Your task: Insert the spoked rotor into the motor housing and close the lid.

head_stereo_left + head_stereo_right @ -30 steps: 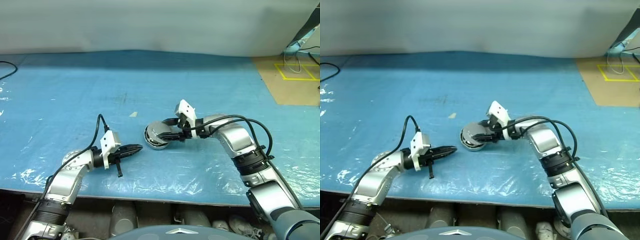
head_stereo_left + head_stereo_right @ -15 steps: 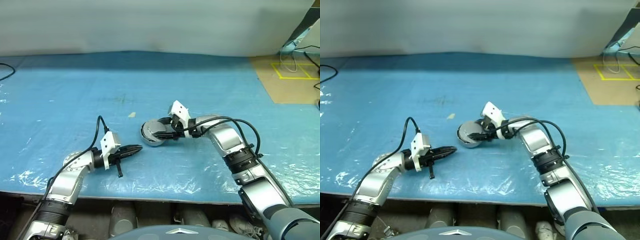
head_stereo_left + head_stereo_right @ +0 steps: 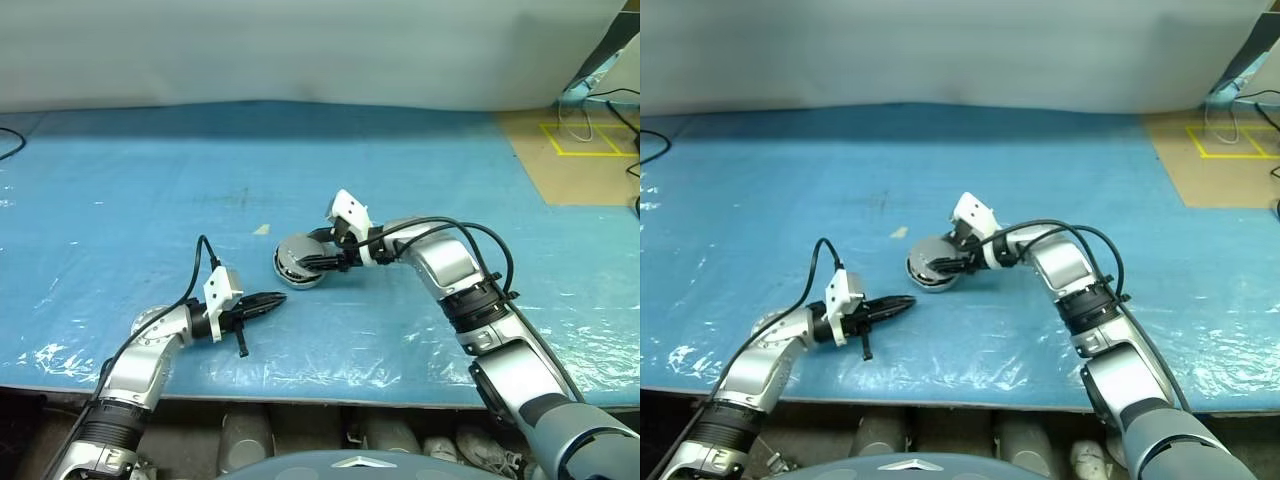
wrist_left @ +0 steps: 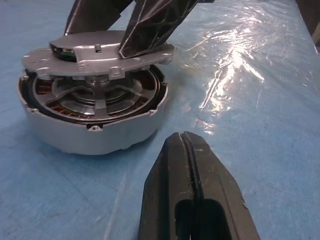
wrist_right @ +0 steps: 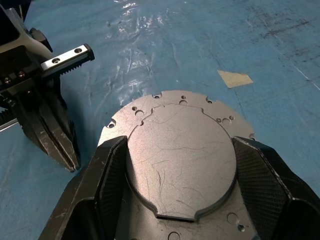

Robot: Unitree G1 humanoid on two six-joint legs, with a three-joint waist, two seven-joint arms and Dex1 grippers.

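lid: round silver-grey metal disc (image 5: 181, 152), rigid, slick-faced | right pincer (image 5: 180, 172) clasps its rim above round silver motor housing (image 4: 95, 127) | left pincer (image 4: 192, 165) closed, empty, beside housing

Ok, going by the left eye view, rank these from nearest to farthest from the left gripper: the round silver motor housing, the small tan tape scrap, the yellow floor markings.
1. The round silver motor housing, just ahead and right of the left gripper.
2. The small tan tape scrap, farther back on the blue sheet.
3. The yellow floor markings, far right at the back.
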